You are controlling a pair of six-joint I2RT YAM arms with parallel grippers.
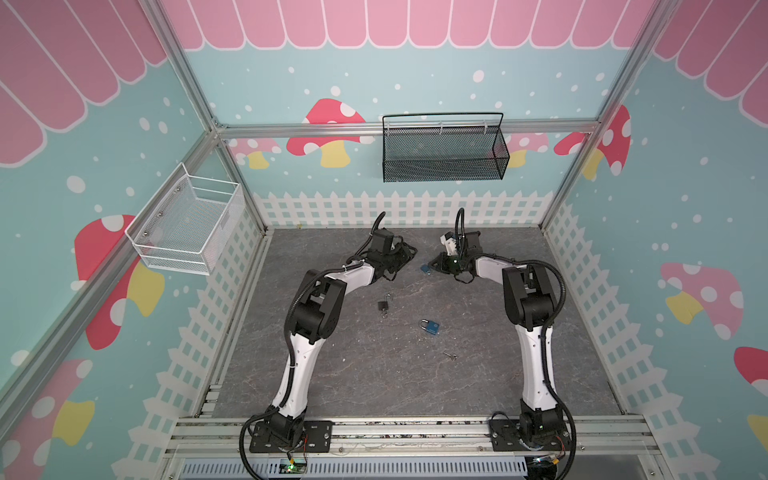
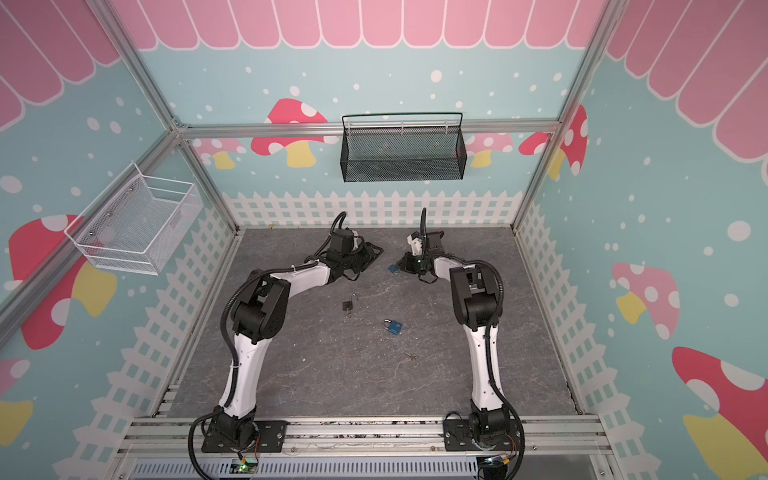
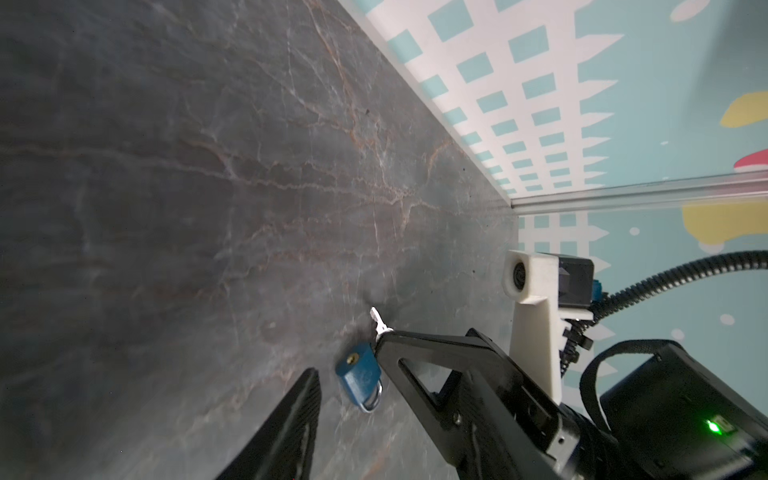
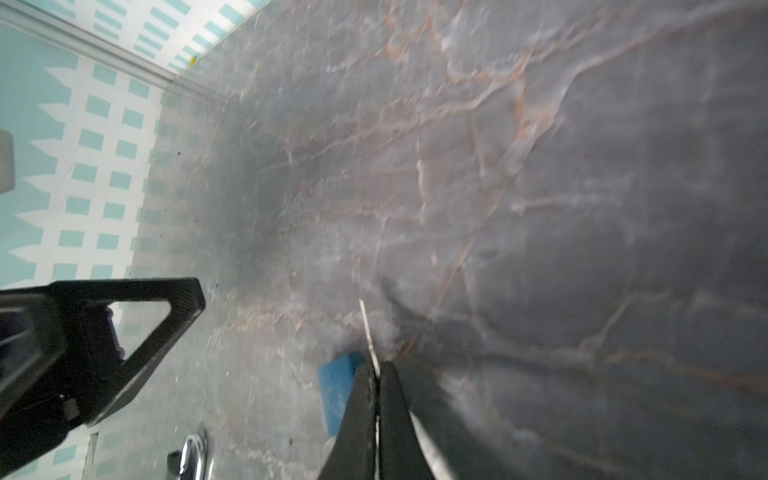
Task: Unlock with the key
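The grey marbled bench [image 1: 374, 382] is carrying everything, and no brand or label is showing clearly enough to read. On the back wall a black mesh basket [image 1: 442, 153] is hanging, and on the side wall a white wire basket [image 1: 187, 224] is hanging too. Each is showing only its own mesh floor. The left pincer [image 1: 407, 257] is hovering released near the back of the bench, with its fingers standing apart. The right pincer [image 4: 377, 368] is facing it, clenched on a thin silver key [image 4: 368, 328] that is sticking out past the fingertips. A blue padlock [image 3: 359, 376] is lying on the bench just beside that key, with its brass keyway turned toward the left wrist camera. The faint mark on its face is too blurred to read. Nearer the arm bases, a second blue padlock [image 1: 431, 327] and a black padlock [image 1: 382, 305] with a raised shackle are lying apart. A spare key [image 1: 449, 355] is resting closer still to the bases.
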